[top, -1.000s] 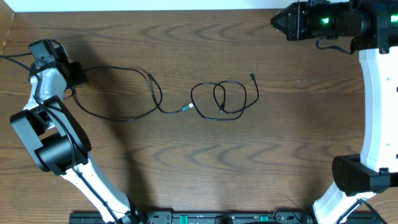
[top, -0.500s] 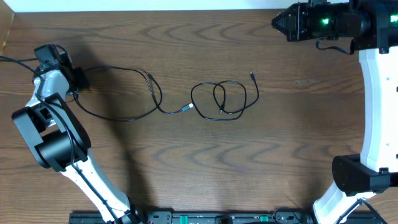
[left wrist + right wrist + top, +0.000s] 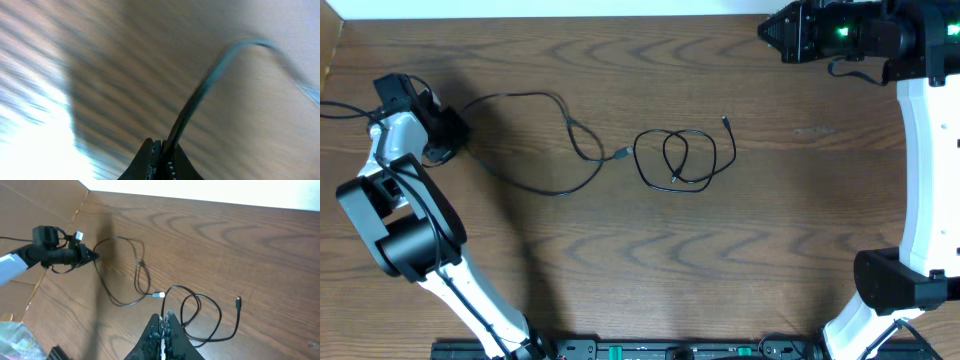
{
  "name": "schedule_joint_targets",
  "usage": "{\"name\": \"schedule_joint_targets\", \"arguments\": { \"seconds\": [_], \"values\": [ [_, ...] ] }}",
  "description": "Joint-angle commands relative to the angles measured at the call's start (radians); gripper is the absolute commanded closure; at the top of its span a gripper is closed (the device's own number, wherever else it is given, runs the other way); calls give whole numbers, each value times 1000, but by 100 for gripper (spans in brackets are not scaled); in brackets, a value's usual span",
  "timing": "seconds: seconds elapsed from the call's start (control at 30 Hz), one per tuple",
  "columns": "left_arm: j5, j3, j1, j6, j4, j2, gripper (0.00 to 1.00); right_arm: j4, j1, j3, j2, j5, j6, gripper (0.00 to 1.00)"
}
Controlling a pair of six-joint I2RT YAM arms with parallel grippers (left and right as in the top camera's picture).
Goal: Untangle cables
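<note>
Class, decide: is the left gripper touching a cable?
Touching. The left wrist view shows the cable running straight into the left gripper, pinched between its shut fingers.

Black cable [image 3: 197, 97] blurred, table [image 3: 100, 75] smeared

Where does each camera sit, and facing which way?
Overhead: above the table, looking straight down; left hand and right hand show.
Left wrist: low, facing the blurred table; its hand shut on the black cable.
Right wrist: raised, looking down toward the left hand; own hand shows.
Shared: all three show the cable.
</note>
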Motion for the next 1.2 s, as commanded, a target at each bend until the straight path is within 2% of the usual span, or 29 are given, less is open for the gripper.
{"name": "schedule_joint_targets", "arguments": {
  "seconds": [0.0,0.1,0.27,0.43,0.67,0.8,0.87,0.93,1.0,1.17],
  "values": [
    [391,-4,-6,-222,-6,-137,93,24,32,0,6,-10,27,99],
    [555,-4,-28,-357,-6,-199,93,48,63,0,6,-13,29,99],
    [710,-4,-117,-553,-6,-313,93,72,120,0,6,-13,28,99],
    [727,-4,-227,-715,24,-418,93,97,183,0,6,-13,12,99],
    [692,-4,-366,-1117,181,-541,92,100,254,0,13,-15,-10,96],
    [645,-4,-430,-1167,289,-587,92,104,278,0,27,-68,-25,95],
    [631,-4,-451,-1193,314,-600,93,105,284,0,33,-105,-56,90],
    [622,-4,-465,-1221,333,-613,93,112,289,0,37,-174,-111,79],
    [622,-4,-470,-1241,345,-616,92,120,289,0,37,-212,-142,72],
    [633,-4,-479,-1258,344,-627,93,144,290,0,42,-224,-159,66]
  ]
}}
